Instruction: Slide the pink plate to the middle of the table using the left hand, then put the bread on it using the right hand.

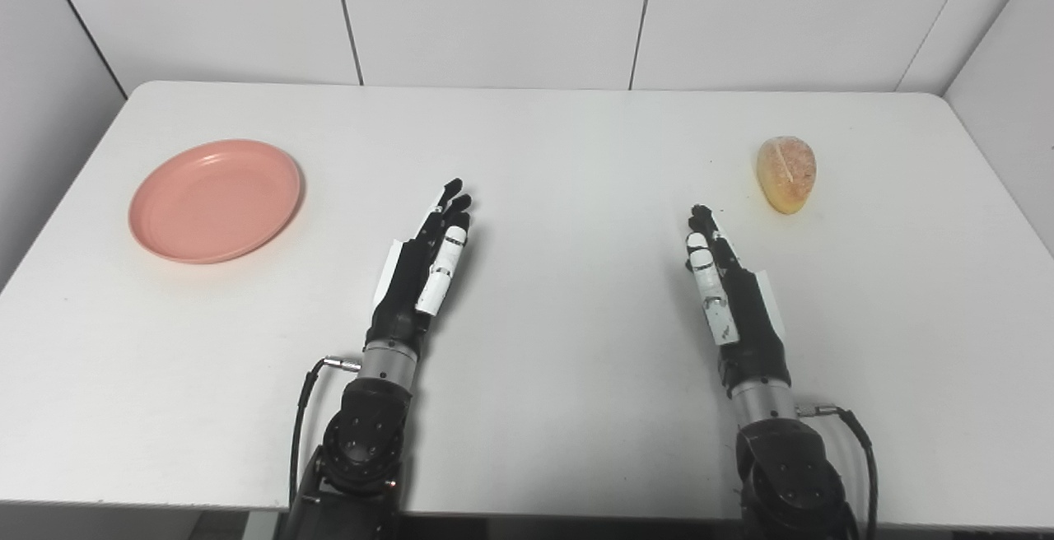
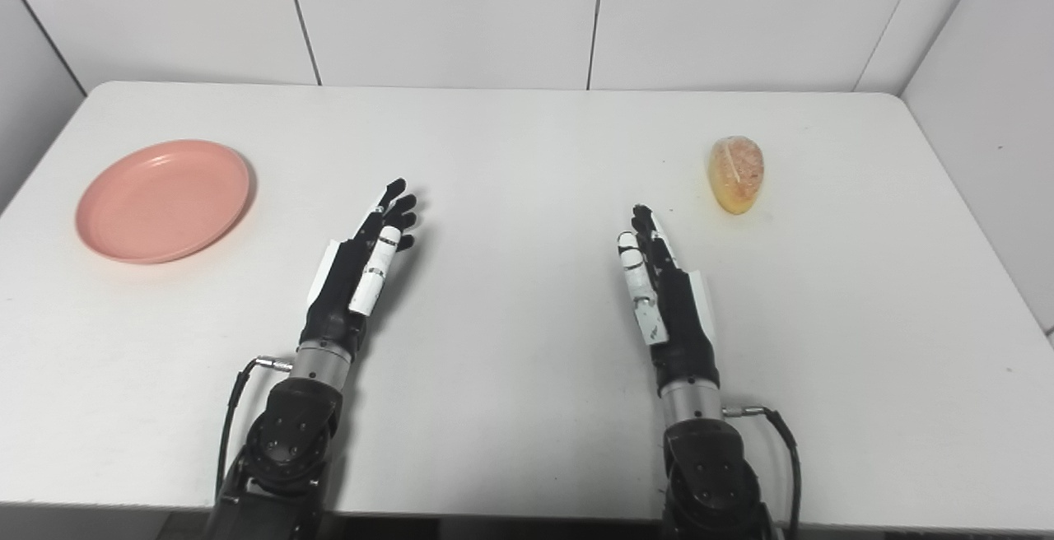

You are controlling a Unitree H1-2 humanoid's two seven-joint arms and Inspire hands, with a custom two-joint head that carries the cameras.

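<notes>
The left hand (image 1: 424, 264) and the right hand (image 1: 725, 281) both lie flat over the white table (image 1: 560, 153), fingers straight out and holding nothing. The pink plate (image 1: 215, 200) sits far off to the left side, and the bread (image 1: 786, 174) sits just past the right hand's fingertips. No words or labels can be read anywhere.

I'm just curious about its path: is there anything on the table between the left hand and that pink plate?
Nothing: in both eye views only bare white table separates the left hand from the pink plate.
</notes>
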